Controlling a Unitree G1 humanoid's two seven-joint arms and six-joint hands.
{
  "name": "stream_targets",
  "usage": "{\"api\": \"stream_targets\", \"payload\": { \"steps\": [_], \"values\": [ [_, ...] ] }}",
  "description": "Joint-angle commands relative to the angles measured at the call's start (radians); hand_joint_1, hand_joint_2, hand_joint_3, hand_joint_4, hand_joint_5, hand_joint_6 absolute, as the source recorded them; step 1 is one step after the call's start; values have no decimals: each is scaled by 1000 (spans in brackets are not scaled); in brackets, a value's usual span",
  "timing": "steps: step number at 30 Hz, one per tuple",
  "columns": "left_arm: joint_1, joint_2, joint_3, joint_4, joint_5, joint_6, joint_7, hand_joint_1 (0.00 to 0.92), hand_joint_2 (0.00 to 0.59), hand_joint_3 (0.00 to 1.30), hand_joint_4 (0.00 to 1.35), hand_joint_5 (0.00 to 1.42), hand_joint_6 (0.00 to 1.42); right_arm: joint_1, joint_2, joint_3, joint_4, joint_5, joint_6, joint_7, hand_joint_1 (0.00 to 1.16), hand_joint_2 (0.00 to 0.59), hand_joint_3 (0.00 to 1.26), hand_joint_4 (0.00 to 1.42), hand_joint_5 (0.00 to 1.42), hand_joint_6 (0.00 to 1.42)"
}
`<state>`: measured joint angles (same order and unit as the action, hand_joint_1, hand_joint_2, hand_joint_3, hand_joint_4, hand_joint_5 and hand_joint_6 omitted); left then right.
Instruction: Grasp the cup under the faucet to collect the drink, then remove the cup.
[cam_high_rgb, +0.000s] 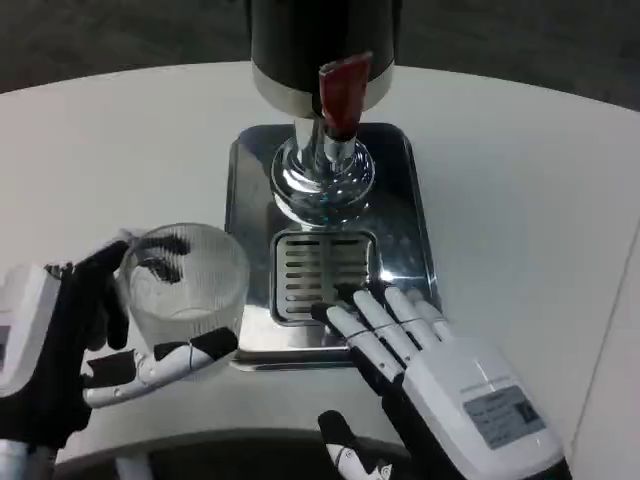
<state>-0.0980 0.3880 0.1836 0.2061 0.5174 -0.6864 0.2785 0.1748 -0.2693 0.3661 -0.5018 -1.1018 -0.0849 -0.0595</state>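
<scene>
**Cup in my left hand, beside the tray**

I see my left hand wrapped around the clear ribbed cup, which is held above the white table just left of the metal tray, not under the faucet. My right hand holds nothing; its fingers hover spread above the tray's front edge, near the slotted drain grate.
</scene>
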Motion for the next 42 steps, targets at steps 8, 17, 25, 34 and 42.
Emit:
{"api": "stream_targets", "payload": {
  "steps": [8,17,25,34,42],
  "values": [
    [-174,15,-97,206,82,-4,138,493,94,953,1089,1231,1348,85,1,-18,-102,-3,3,19,413,506,124,46,24,65],
    [-343,2,-193,399,128,5,250,493,94,953,1089,1231,1348,120,-4,-26,-118,3,-7,26,429,497,125,54,27,65],
    [-480,-31,-283,562,148,10,366,505,90,953,1089,1244,1348,131,4,-25,-119,0,-3,29,436,497,125,54,39,78],
    [-616,-65,-382,738,173,29,449,514,85,953,1089,1245,1348,134,19,-28,-112,-5,1,27,440,497,125,56,50,93],
    [-682,-96,-449,832,165,37,470,520,81,953,1089,1245,1348,150,19,-46,-120,-5,1,22,442,497,133,64,59,106]
  ]
}}
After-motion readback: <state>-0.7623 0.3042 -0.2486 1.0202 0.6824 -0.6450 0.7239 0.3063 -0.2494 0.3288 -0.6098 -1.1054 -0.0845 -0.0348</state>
